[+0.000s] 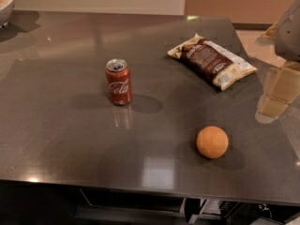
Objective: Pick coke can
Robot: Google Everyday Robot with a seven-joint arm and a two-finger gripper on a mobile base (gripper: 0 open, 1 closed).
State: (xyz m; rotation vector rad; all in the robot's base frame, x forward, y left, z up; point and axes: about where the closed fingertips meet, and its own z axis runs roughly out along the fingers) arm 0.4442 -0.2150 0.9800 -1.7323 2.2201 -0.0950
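Red with white script and a silver top, the coke can [118, 82] stands upright on the dark grey table [61, 125], left of the snack bag [212, 60] and the orange ball [212, 142], well apart from the gripper [274, 97] at the right edge, and that gripper is spread wide open.

Dim, soft shadows, glare, claw [275, 99] at right

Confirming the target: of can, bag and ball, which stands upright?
The coke can, red, left of centre; the bag lies flat, the ball is round. The gripper hangs at the picture's right edge, apart from it.
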